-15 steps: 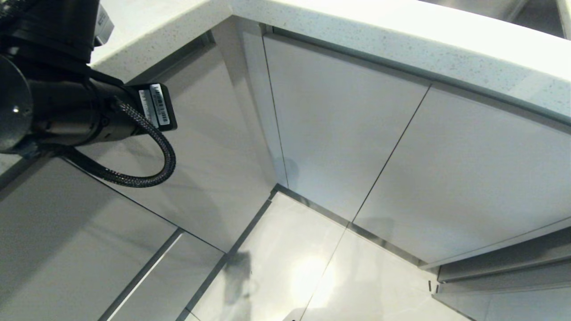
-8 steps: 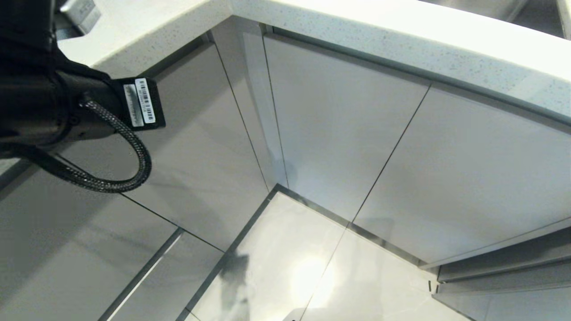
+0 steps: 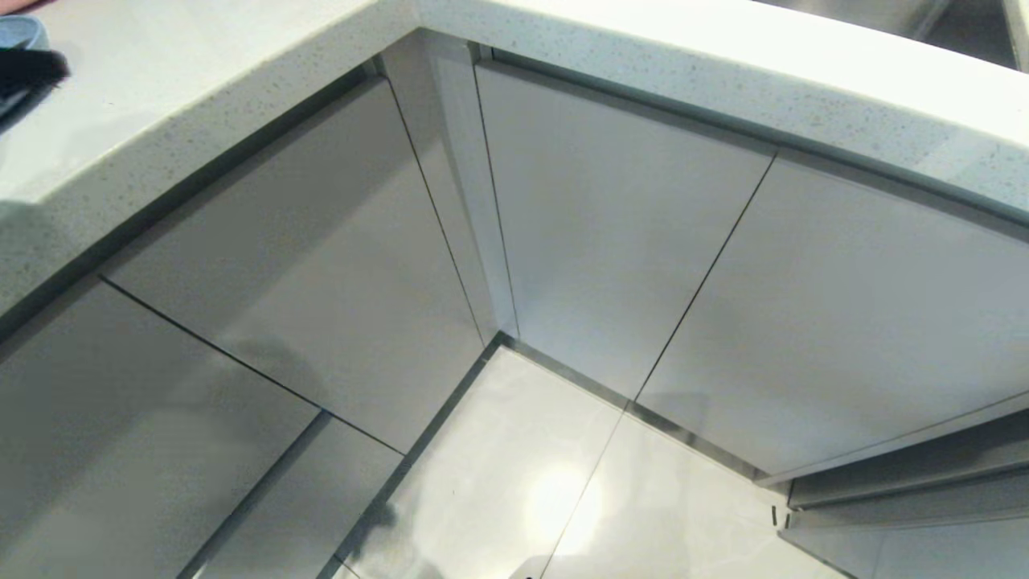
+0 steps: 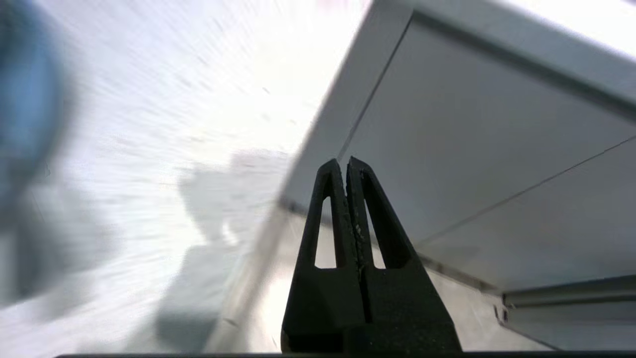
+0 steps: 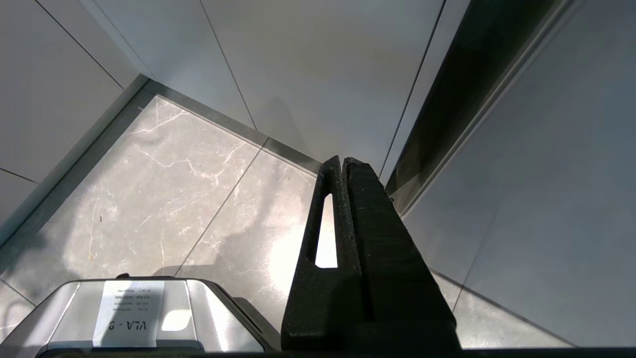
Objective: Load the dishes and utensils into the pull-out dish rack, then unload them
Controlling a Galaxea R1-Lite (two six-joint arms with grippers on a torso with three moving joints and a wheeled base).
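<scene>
**Left arm swings over the counter, rack shut away**

Left gripper (image 4: 346, 166), clenched empty, crosses the speckled white stone countertop (image 3: 241, 88). A blurred blue dish (image 4: 25, 114) lies at nine o'clock; arriving clenched could knock it. No rack visible. Right gripper (image 5: 343, 166) hangs clenched.

Bright glare on floor (image 3: 555, 498); left wrist view streaked with motion blur

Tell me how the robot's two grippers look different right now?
The left gripper is up by the counter, while the right gripper hangs low over the floor. The left gripper's surroundings are streaked with blur, while the right gripper's are sharp. Both are black, pinched shut and empty.
</scene>
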